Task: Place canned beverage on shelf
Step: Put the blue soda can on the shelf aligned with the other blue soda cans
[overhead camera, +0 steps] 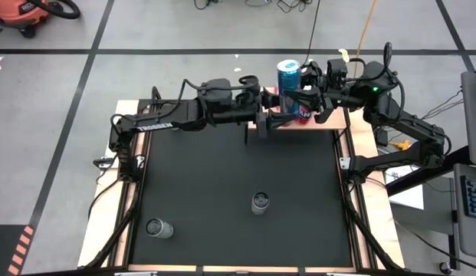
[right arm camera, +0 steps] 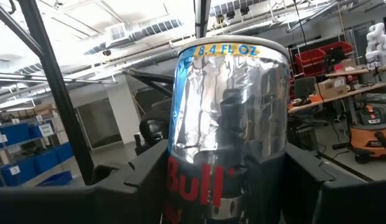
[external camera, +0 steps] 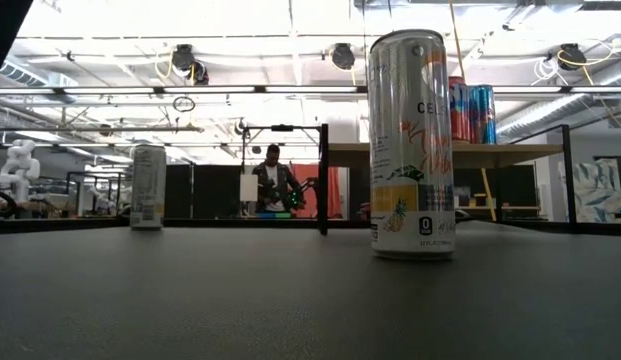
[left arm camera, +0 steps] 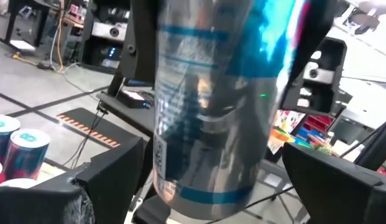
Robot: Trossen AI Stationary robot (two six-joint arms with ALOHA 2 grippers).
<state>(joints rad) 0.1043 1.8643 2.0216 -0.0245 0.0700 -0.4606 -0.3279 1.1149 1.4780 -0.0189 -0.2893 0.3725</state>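
Observation:
A blue and silver beverage can point(overhead camera: 288, 77) is held up above the far edge of the table, over the shelf point(overhead camera: 333, 121), a light-wood board on a black frame. My right gripper point(overhead camera: 300, 96) is shut on the can point(right arm camera: 230, 124). My left gripper point(overhead camera: 268, 116) reaches in from the table's left and is open. Its fingers point(left arm camera: 112, 177) stand on either side of the same can point(left arm camera: 211, 99) without touching it. Red and blue cans point(external camera: 470, 112) stand upright on the shelf point(external camera: 460, 152). My right gripper pinches the can's middle between its two fingers point(right arm camera: 307, 171), one on each side. The fingers come about level from the table's right side. The can stands upright in the hold, top up, lifted clear of the shelf and the table.
Two more cans stand upright on the black table top: one near the middle point(overhead camera: 259, 202) and one toward the near left point(overhead camera: 158, 228). In the low view the nearer one point(external camera: 410, 145) looms large and a third can stands far back at the left. A person point(external camera: 273, 180) stands in the room beyond the table.

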